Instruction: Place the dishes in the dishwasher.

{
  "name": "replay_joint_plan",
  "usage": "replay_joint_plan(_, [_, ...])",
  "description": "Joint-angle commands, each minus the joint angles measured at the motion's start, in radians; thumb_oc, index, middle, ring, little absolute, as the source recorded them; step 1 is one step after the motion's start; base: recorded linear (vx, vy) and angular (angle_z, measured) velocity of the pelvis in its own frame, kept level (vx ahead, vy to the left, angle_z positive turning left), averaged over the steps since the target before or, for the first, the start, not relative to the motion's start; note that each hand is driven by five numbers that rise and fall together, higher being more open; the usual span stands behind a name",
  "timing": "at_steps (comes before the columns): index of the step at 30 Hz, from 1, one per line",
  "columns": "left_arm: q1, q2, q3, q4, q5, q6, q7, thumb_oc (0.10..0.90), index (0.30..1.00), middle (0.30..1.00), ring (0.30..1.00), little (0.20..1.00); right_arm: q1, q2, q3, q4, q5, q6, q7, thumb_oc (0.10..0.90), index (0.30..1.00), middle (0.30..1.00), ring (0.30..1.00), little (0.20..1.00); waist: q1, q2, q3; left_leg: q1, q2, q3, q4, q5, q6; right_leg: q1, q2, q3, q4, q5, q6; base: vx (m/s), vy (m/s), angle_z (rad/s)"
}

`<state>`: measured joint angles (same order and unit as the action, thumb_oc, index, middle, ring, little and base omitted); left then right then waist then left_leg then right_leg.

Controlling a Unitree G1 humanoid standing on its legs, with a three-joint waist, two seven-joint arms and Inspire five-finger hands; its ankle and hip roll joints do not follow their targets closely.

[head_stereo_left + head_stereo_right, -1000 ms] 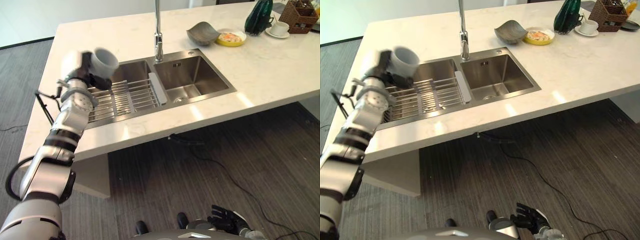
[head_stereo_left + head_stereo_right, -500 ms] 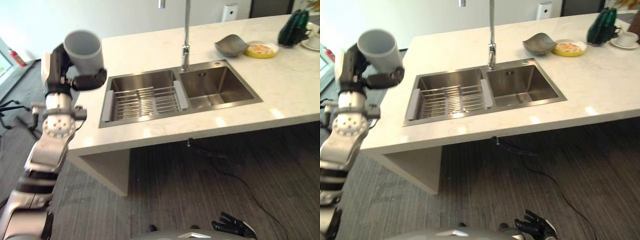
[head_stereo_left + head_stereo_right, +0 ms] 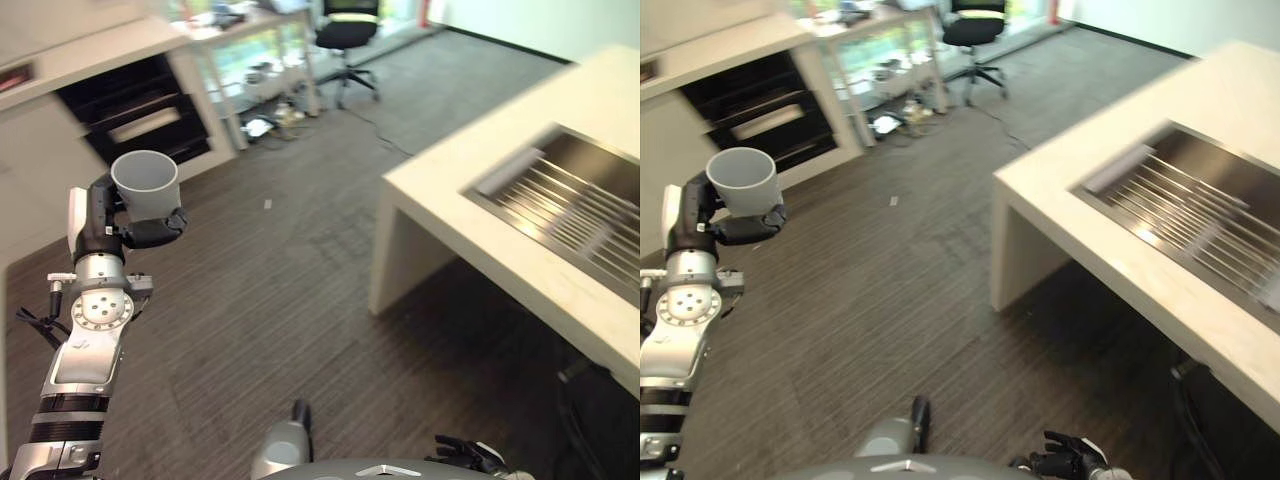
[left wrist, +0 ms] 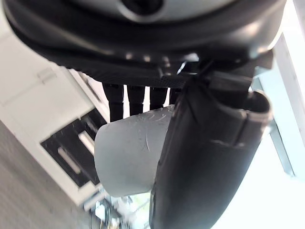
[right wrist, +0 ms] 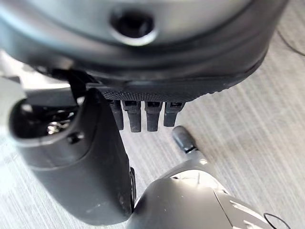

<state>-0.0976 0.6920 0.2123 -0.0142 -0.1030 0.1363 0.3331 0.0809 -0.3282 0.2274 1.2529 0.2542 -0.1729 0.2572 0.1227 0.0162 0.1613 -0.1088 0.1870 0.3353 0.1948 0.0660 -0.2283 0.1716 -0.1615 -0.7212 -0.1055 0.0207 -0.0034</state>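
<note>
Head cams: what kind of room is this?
Likely an open kitchen area in an office or lab: a stone counter with a steel sink and wire rack, an office chair beyond, and a grey cup in the left hand.

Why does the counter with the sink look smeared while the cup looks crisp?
In both eye views the counter and sink rack are streaked by motion blur, while the cup in the left hand is sharp. The left wrist view shows bright glare behind the cup.
</note>
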Motion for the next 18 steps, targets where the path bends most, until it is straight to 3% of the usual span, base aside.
replay_joint_plan(1, [-0.158,0.101,0.104,-0.119,0.027,-0.104,0.039,0.4,0.3,0.3,0.3,0.3,0.028,0.045,-0.058,-0.029,0.003,0.01,0.017,0.8,0.9,0.9,0.9,0.9,-0.078,0.03,-0.087,0.15,-0.009,0.021,-0.06,-0.081,0.045,-0.086,-0.006,0.131,0.023,-0.06,0.059,-0.21,0.102,1.61])
replay_joint_plan(3, [-0.163,0.085,0.093,-0.128,0.039,-0.101,0.03,0.4,0.3,0.3,0.3,0.3,0.037,0.077,-0.123,-0.05,0.071,0.015,0.026,0.8,0.9,0.9,0.9,0.9,-0.099,0.022,-0.104,0.191,-0.044,0.049,-0.102,-0.136,0.059,-0.08,-0.039,0.065,0.029,-0.024,0.076,-0.14,0.257,2.22])
replay_joint_plan(5, [-0.133,0.064,0.107,-0.16,0.053,-0.092,0.021,0.4,0.3,0.3,0.3,0.3,0.041,0.106,-0.212,-0.066,0.15,0.024,0.042,0.8,0.9,0.9,0.9,0.9,-0.119,0.039,-0.128,0.23,-0.047,0.093,-0.244,-0.096,0.08,-0.071,-0.051,0.015,0.036,0.014,0.101,-0.07,0.272,1.53])
replay_joint_plan(7, [-0.109,0.064,0.125,-0.171,0.061,-0.094,0.02,0.4,0.3,0.3,0.3,0.3,0.035,0.103,-0.232,-0.062,0.162,0.03,0.037,0.8,0.9,0.9,0.9,0.9,-0.114,0.042,-0.133,0.233,-0.061,0.058,-0.273,-0.095,0.091,-0.071,-0.055,0.011,0.041,0.03,0.11,-0.02,0.217,0.63])
replay_joint_plan(9, [-0.071,0.08,0.167,-0.201,0.077,-0.098,0.02,0.4,0.3,0.3,0.3,0.3,0.021,0.098,-0.281,-0.074,0.215,0.043,0.05,0.8,0.9,0.9,0.9,0.9,-0.12,0.031,-0.126,0.228,-0.072,0.032,-0.281,-0.097,0.12,-0.09,-0.079,0.017,0.123,0.047,0.124,0.04,0.366,0.83])
replay_joint_plan(10, [-0.055,0.098,0.191,-0.209,0.081,-0.086,0.018,0.4,0.3,0.3,0.3,0.3,0.021,0.111,-0.287,-0.101,0.216,0.04,0.051,0.8,0.9,0.9,0.9,0.9,-0.135,0.029,-0.103,0.244,-0.091,0.016,-0.282,-0.127,0.163,-0.151,-0.145,0.054,0.325,0.051,0.161,0.09,0.43,0.58])
replay_joint_plan(11, [-0.058,0.106,0.189,-0.212,0.086,-0.084,0.021,0.4,0.3,0.3,0.3,0.3,0.026,0.118,-0.296,-0.114,0.222,0.036,0.049,0.8,0.9,0.9,0.9,0.9,-0.153,0.024,-0.085,0.251,-0.106,-0.01,-0.282,-0.144,0.178,-0.191,-0.179,0.129,0.408,0.064,0.192,0.09,0.358,0.55])
replay_joint_plan(12, [-0.058,0.107,0.189,-0.212,0.086,-0.084,0.021,0.4,0.3,0.3,0.3,0.3,0.026,0.119,-0.296,-0.114,0.222,0.036,0.048,0.8,0.9,0.9,0.9,0.9,-0.152,0.02,-0.086,0.251,-0.111,-0.009,-0.282,-0.145,0.18,-0.197,-0.186,0.134,0.418,0.061,0.195,-0.04,0.18,0.79])
replay_joint_plan(13, [-0.08,0.108,0.14,-0.19,0.077,-0.097,0.035,0.4,0.3,0.3,0.3,0.3,0.016,0.111,-0.277,-0.127,0.227,0.033,0.047,0.8,0.9,0.9,0.9,0.9,-0.203,0.013,-0.053,0.226,-0.096,-0.056,-0.282,-0.122,0.174,-0.303,-0.122,0.337,0.485,0.054,0.187,-0.08,0.085,0.72])
replay_joint_plan(14, [-0.08,0.108,0.14,-0.19,0.077,-0.097,0.035,0.4,0.3,0.3,0.3,0.3,0.016,0.111,-0.277,-0.127,0.227,0.033,0.047,0.8,0.9,0.9,0.9,0.9,-0.203,0.013,-0.053,0.226,-0.096,-0.056,-0.282,-0.122,0.174,-0.303,-0.122,0.337,0.485,0.054,0.187,0.0,0.131,0.68])
replay_joint_plan(15, [-0.065,0.089,0.101,-0.171,0.073,-0.118,0.039,0.4,0.3,0.3,0.3,0.3,0.019,0.101,-0.257,-0.122,0.244,0.032,0.056,0.8,0.9,0.9,0.9,0.9,-0.257,0.014,-0.051,0.212,-0.094,-0.122,-0.282,-0.104,0.156,-0.334,0.064,0.585,0.388,-0.039,0.17,0.13,0.07,0.78])
replay_joint_plan(16, [-0.072,0.065,0.082,-0.177,0.065,-0.121,0.03,0.4,0.3,0.3,0.3,0.3,0.024,0.094,-0.251,-0.11,0.236,0.031,0.056,0.8,0.9,0.9,0.9,0.9,-0.263,0.009,-0.049,0.214,-0.103,-0.144,-0.282,-0.108,0.158,-0.336,0.082,0.645,0.344,-0.043,0.168,0.13,0.07,0.78])
replay_joint_plan(17, [-0.072,0.065,0.082,-0.177,0.065,-0.121,0.03,0.4,0.3,0.3,0.3,0.3,0.024,0.094,-0.251,-0.11,0.236,0.031,0.056,0.8,0.9,0.9,0.9,0.9,-0.263,0.009,-0.049,0.214,-0.103,-0.144,-0.282,-0.108,0.158,-0.336,0.082,0.645,0.344,-0.043,0.168,0.09,-0.042,1.22])
replay_joint_plan(18, [-0.1,0.056,0.064,-0.178,0.058,-0.12,0.023,0.4,0.3,0.3,0.3,0.3,0.017,0.092,-0.247,-0.096,0.23,0.038,0.054,0.8,0.9,0.9,0.9,0.9,-0.26,0.004,-0.056,0.204,-0.107,-0.166,-0.282,-0.106,0.155,-0.333,0.053,0.671,0.245,-0.011,0.161,0.1,-0.075,0.98])
